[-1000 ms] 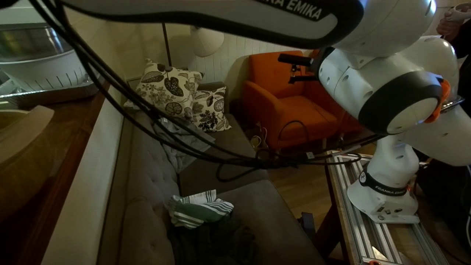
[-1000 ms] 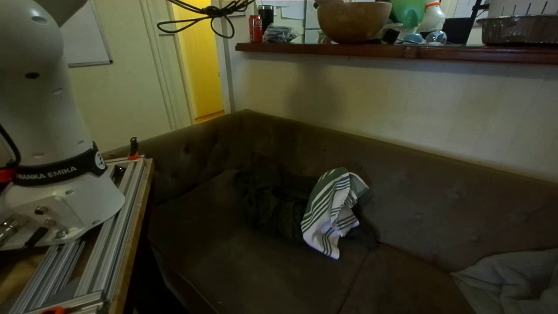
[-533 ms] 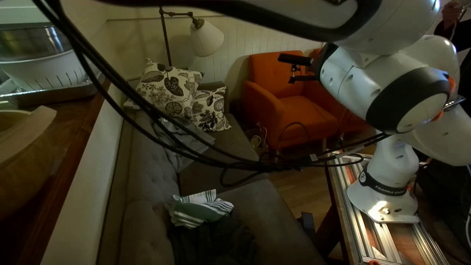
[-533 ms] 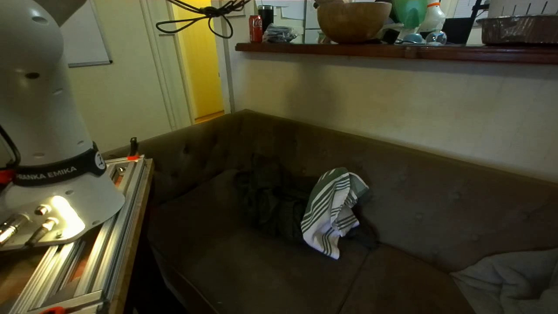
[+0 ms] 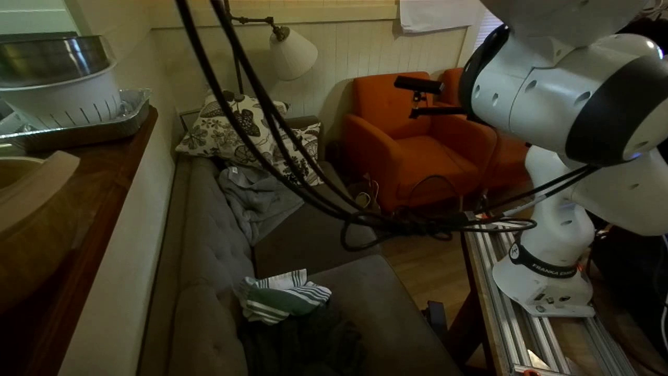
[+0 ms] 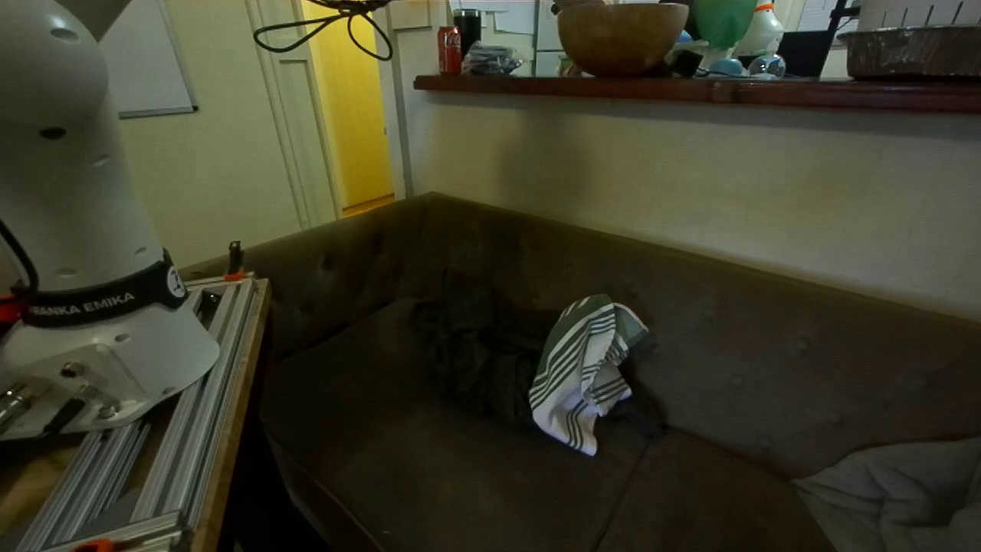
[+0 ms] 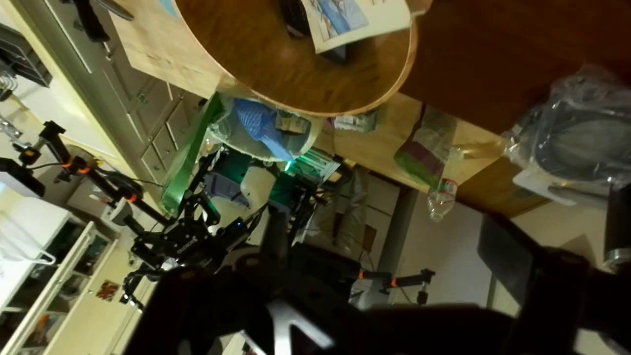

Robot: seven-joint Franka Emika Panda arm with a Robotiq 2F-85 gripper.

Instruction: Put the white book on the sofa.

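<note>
At the top of the wrist view, what I take for the white book (image 7: 362, 22) lies in or across the wooden bowl (image 7: 276, 79); my claw (image 7: 382, 227) stands spread, gripping nothing; I judge the book light, bendy and slick, best pinched by the edge lowest in the frame.

Matt fabric covers the sofa (image 6: 460, 483) — dull, while the foil tray (image 5: 138, 106) is crinkled and shiny. The bowl (image 6: 622, 40) is smooth wood, the striped towel (image 6: 576, 372) rumpled cloth, the rails (image 6: 188, 406) bare metal.
</note>
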